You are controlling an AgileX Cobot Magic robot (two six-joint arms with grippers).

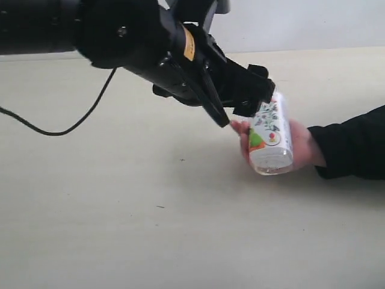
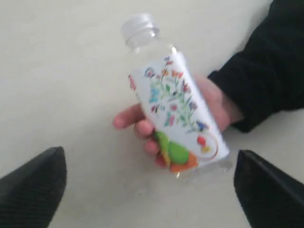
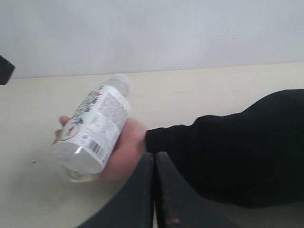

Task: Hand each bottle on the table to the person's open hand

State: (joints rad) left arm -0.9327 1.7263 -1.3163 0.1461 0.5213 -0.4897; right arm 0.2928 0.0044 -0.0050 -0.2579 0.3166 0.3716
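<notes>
The clear bottle with the cartoon-print label [image 1: 271,135] lies tilted across the palm of the person's open hand [image 1: 304,149], which cups its lower side. A black sleeve [image 1: 355,144] covers the wrist behind the hand. The hand is held up in the air, well above the desk [image 1: 120,211]. The left pincer [image 1: 246,107] hangs just beside the hand, on the side away from the sleeve, with its jaws spread wide. In the left wrist view its two dark fingers [image 2: 33,190] stand well apart on either side of the hand and neither touches the bottle, so it holds nothing. The bottle's cap [image 2: 138,28] points away from that pincer. The right pincer [image 3: 154,161] is on the sleeve side of the hand, its fingers pressed flat together with nothing between them, apart from both hand and bottle.
</notes>
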